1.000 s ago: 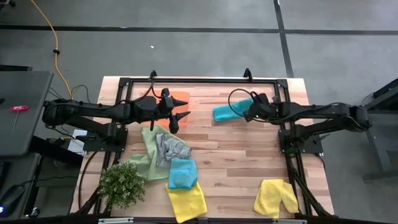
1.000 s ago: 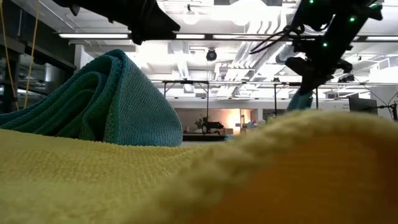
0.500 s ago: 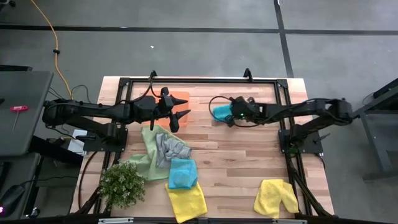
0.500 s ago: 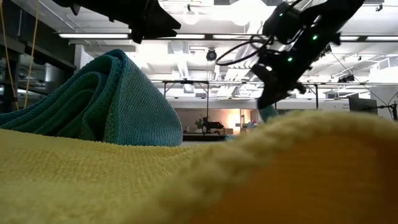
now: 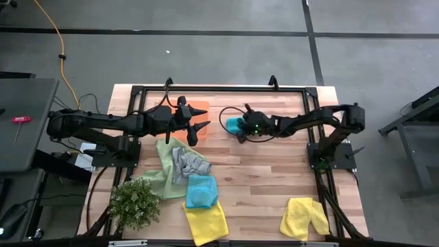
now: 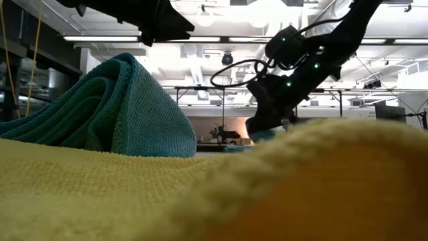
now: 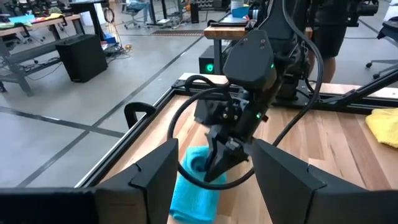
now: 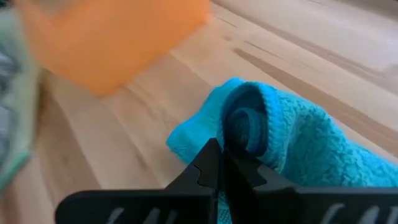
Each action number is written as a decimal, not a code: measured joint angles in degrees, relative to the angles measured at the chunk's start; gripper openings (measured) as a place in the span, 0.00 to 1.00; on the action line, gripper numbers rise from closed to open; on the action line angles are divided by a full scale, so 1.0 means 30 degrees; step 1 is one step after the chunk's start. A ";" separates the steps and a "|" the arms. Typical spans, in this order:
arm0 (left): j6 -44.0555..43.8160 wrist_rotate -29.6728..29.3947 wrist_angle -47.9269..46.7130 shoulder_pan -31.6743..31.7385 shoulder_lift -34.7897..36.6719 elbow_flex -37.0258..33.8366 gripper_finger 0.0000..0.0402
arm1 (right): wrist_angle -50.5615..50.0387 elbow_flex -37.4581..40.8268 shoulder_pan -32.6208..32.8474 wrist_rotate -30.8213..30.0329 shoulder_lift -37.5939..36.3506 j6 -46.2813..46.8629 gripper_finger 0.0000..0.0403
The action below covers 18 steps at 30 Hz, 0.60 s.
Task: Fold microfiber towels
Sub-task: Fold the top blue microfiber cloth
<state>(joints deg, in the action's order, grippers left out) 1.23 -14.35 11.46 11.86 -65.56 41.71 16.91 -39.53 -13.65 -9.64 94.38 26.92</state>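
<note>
Teal cloth is the one in hand: from above, the right claw [image 5: 241,127] is clenched on a bunched teal towel [image 5: 234,124] near the table's [image 5: 274,171] far middle. Just beyond it lies the orange tray [image 5: 199,108], with the left claw [image 5: 198,129] hanging over the tray, fingers spread and empty. Well away toward the near edge sit a loose heap of light green towel [image 5: 163,177], grey towel [image 5: 188,163] and second teal towel [image 5: 201,191], a yellow towel [image 5: 206,221] against them, and another yellow towel [image 5: 304,217] apart.

At table height, rumpled yellow and teal cloth fills the foreground; nothing there looks squared.

Past the left arm's fingers [image 7: 149,174], the right claw pins the teal roll to the wood.

From the right wrist, the tips close on a curled fold, tray just ahead.

By my reading, no towel shows a finished fold; one is under way, five remain.
</note>
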 joint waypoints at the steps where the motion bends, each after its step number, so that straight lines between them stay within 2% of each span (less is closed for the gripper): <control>1: 0.0007 0.0000 0.0000 0.0000 0.0000 0.0000 0.49 | 0.0514 0.0000 -0.0066 0.0327 0.0190 -0.0001 0.00; 12: 0.0007 0.0000 -0.0051 0.0000 0.0000 0.0007 0.49 | 0.3383 0.0000 -0.0199 0.1417 0.1741 -0.0007 0.03; 15: 0.0000 0.0000 -0.0284 0.0000 0.0000 0.0007 0.49 | 0.4231 0.0000 -0.0423 0.2973 0.1867 -0.0176 0.10; 18: 0.0247 0.0000 -0.0429 0.0000 0.0000 0.0007 0.49 | 0.5237 0.0000 -0.0589 0.3213 0.1867 -0.0826 0.21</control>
<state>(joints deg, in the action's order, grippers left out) 1.98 -14.35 10.18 11.86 -65.56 41.74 32.62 -39.53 -15.42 0.00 99.98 24.44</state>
